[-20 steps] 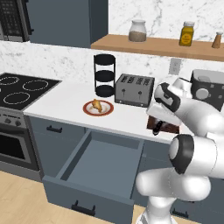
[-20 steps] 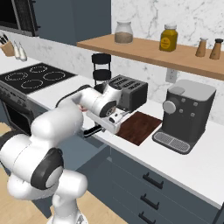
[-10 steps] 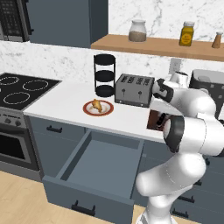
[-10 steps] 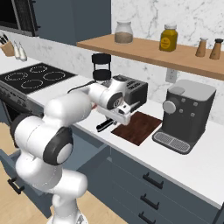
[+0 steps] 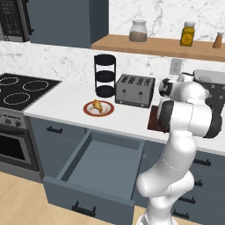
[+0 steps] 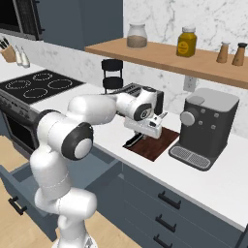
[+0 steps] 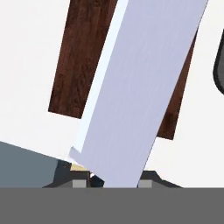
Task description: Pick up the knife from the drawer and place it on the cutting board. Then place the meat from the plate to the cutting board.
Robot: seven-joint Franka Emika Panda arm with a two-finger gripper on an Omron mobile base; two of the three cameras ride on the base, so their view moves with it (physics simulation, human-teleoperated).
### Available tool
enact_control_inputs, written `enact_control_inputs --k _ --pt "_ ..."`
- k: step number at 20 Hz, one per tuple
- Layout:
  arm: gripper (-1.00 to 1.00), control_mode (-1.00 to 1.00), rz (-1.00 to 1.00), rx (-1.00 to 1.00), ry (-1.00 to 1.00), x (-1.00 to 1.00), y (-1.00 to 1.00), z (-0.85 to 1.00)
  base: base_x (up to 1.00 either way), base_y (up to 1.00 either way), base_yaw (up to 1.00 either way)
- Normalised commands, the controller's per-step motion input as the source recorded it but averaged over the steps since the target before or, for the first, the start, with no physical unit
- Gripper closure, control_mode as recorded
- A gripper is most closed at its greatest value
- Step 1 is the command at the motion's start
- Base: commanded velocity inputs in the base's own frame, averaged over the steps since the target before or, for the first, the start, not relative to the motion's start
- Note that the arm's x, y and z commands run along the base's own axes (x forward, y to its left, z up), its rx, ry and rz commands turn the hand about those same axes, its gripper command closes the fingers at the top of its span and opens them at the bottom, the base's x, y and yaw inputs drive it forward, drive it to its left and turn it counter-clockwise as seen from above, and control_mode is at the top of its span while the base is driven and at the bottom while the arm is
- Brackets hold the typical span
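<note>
- One end effector, clenched on the knife, hangs above the cutting board on the desk.
- One drawer stands pulled out below the desk edge.
- The meat lies on the plate, beside the toaster.

So on the tabletop, the plate with the meat sits left, the toaster behind it to the right, and the cutting board lies right of that, just left of the coffee machine. The drawer hangs open below the plate.
</note>
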Motion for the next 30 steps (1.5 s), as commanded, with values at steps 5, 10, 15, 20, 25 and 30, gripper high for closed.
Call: enact_control_inputs --k 5,10,15,20,25,30 --pt "1.00 -1.00 0.08 -0.03 0.04 0.49 -0.37 -0.51 0.00 0.00 0.00" --pt "1.00 -1.00 0.05 0.00 0.03 0.26 -0.34 -0.23 0.00 0.00 0.00" --pt "1.00 -1.00 0.00 0.00 0.00 0.04 -0.10 -0.10 0.00 0.00 0.00" --pt "1.00 -1.00 0.00 0.00 0.00 0.00 0.00 -0.37 0.00 0.00 0.00" --pt "1.00 -1.00 0.00 0.00 0.00 0.00 -0.04 -0.35 0.00 0.00 0.00" --pt "1.00 -1.00 0.00 0.00 0.00 0.00 -0.02 -0.27 0.00 0.00 0.00"
